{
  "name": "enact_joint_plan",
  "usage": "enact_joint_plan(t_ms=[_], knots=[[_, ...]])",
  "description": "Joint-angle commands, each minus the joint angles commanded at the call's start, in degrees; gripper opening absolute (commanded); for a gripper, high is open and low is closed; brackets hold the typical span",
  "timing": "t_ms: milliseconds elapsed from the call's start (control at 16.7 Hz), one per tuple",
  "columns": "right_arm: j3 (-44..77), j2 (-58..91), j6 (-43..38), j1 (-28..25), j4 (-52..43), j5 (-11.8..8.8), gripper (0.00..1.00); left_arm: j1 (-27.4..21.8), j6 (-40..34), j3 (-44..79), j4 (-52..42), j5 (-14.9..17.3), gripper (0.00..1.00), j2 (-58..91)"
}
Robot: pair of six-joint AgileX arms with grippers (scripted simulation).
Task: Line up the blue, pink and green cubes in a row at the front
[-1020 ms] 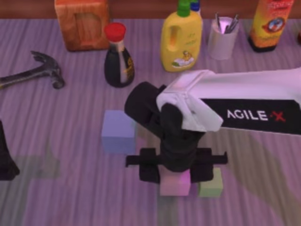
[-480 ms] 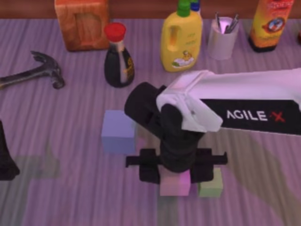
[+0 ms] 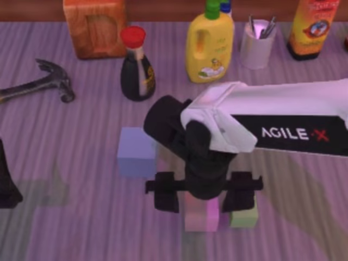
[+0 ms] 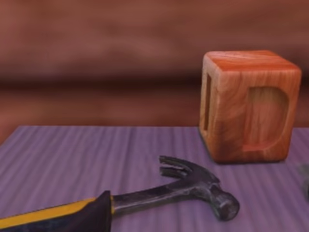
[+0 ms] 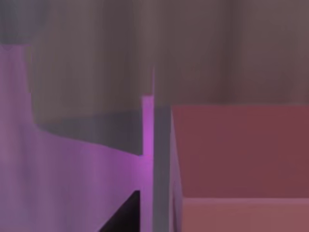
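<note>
The right gripper [image 3: 202,200] hangs directly over the pink cube [image 3: 202,216], fingers spread wide, apparently clear of its sides. The green cube [image 3: 244,216] sits just right of the pink one, and the blue cube [image 3: 136,152] lies behind it to the left. The left arm [image 3: 6,179] waits far left of it.

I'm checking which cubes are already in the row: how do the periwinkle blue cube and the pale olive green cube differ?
The periwinkle blue cube is clearly larger than the pale olive green cube. The blue one sits alone, farther back and left; the green one sits at the front, close beside the light pink cube under the right gripper. Both are plain matte cubes resting flat.
</note>
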State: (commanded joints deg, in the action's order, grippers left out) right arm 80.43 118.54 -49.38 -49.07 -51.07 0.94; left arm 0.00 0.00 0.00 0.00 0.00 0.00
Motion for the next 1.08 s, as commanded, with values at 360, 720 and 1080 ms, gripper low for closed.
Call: enact_joint_plan(t_ms=[360, 720, 1080], knots=[[0.0, 0.0, 0.0, 0.0, 0.0, 0.0, 1.00, 0.0, 0.0, 0.0, 0.0, 0.0, 1.00, 0.0], [3.1, -1.3, 0.1, -0.4, -4.3, 0.0, 1.00, 0.0, 0.0, 0.0, 0.0, 0.0, 1.00, 0.0], [9.6, -4.8, 0.0, -0.6, -14.3, 0.0, 1.00, 0.0, 0.0, 0.0, 0.0, 0.0, 1.00, 0.0]])
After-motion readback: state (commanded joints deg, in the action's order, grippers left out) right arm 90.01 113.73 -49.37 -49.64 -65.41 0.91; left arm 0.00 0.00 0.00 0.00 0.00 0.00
